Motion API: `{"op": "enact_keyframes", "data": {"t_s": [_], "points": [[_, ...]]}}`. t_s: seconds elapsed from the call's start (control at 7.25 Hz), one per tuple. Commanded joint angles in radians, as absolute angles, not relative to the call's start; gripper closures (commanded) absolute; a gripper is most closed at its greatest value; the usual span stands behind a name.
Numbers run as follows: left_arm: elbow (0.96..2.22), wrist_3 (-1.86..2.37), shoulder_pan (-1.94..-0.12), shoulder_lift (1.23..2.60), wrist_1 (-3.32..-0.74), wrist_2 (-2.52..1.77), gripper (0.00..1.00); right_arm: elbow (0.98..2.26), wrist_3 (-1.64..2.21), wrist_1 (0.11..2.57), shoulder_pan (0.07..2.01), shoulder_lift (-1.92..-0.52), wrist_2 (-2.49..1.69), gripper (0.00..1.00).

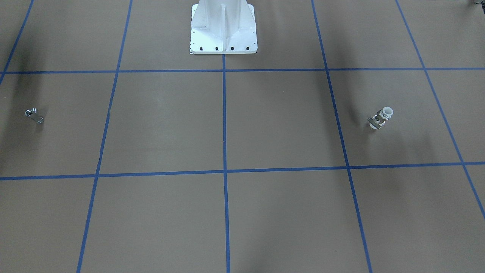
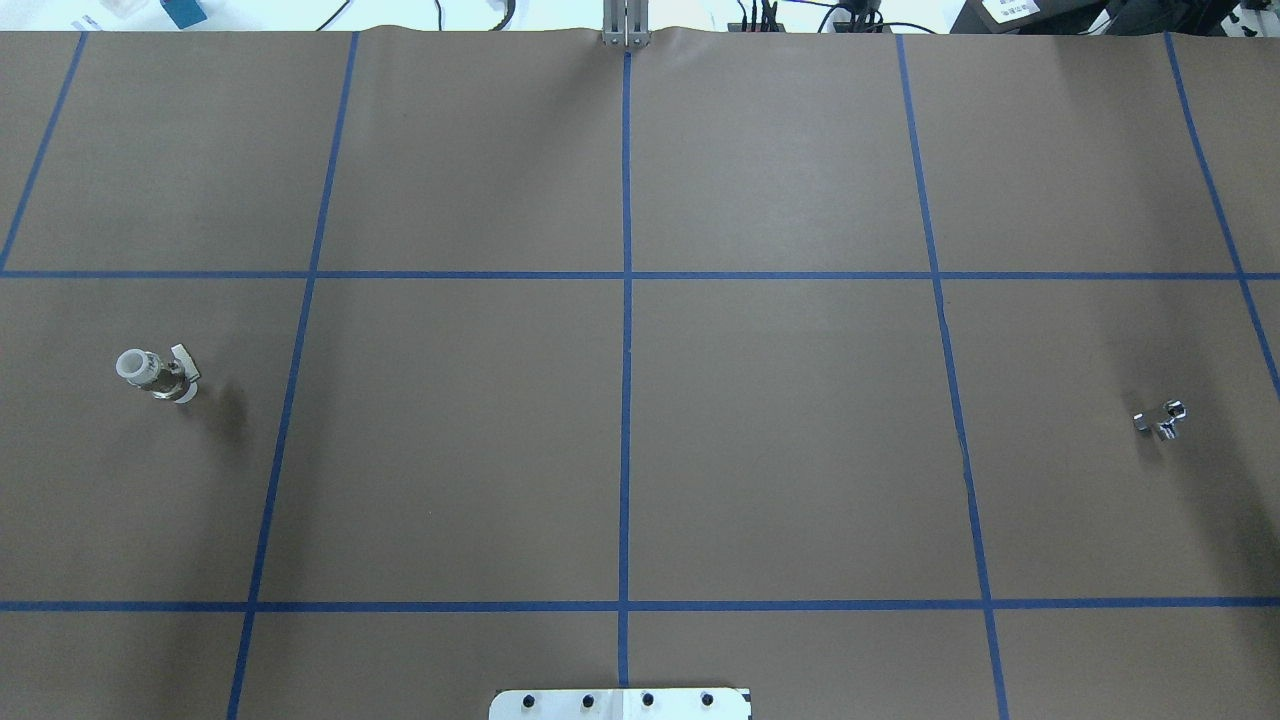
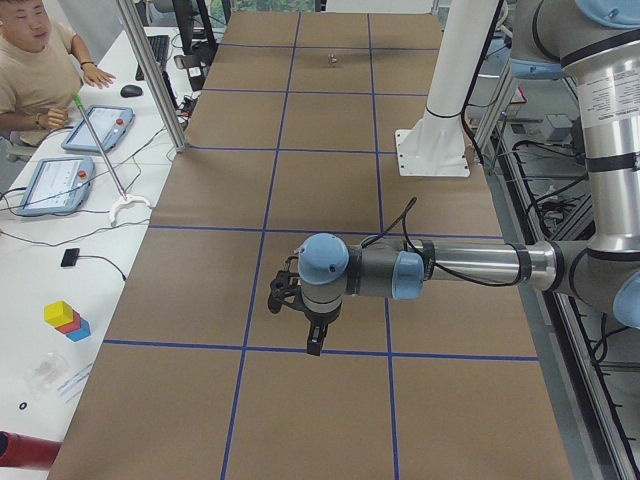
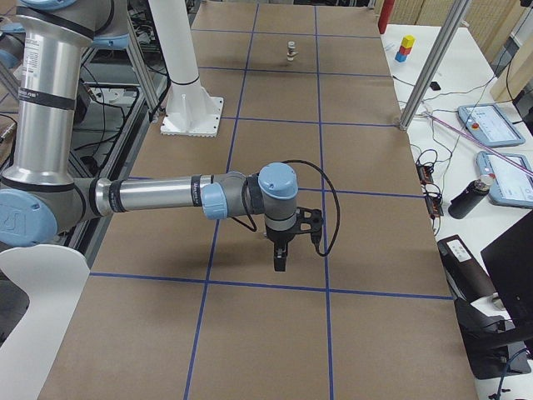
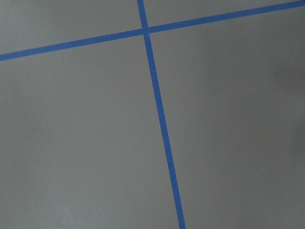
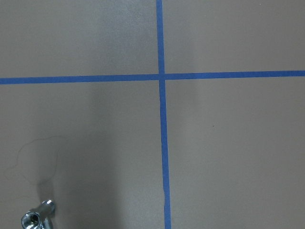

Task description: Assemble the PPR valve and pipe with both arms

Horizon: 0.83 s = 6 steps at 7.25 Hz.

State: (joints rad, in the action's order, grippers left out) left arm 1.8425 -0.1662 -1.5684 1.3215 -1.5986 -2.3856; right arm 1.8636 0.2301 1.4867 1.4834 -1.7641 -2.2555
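The PPR valve [image 1: 380,118], white with a grey-tan lever, stands on the brown table at the robot's left; it also shows in the overhead view [image 2: 155,372] and far off in the right side view [image 4: 291,50]. The pipe [image 1: 33,115], a small shiny metal piece, lies at the robot's right [image 2: 1160,418] and sits at the bottom left of the right wrist view [image 6: 37,218]. My left gripper [image 3: 300,325] and right gripper [image 4: 281,260] hang above the table, shown only in the side views. I cannot tell whether either is open or shut.
The white flanged pedestal [image 1: 223,30] stands at the robot's side of the table, mid-width. Blue tape lines [image 2: 626,300] divide the brown surface into squares. A person [image 3: 30,70] sits at a side desk with tablets [image 3: 95,128]. A dark bottle [image 4: 465,198] stands on the same desk.
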Motion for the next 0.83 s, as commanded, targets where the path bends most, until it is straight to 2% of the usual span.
{"op": "enact_keyframes", "data": {"t_s": [0.0,0.69], "points": [[1.850,-0.178,-1.568,1.345,-1.604,-2.387,0.00,1.862,0.230,1.486,1.483,-1.764,-2.260,0.00],[1.856,-0.167,-1.568,1.404,-1.724,-2.395,0.00,1.862,0.229,1.485,1.483,-1.763,-2.263,0.00]]}}
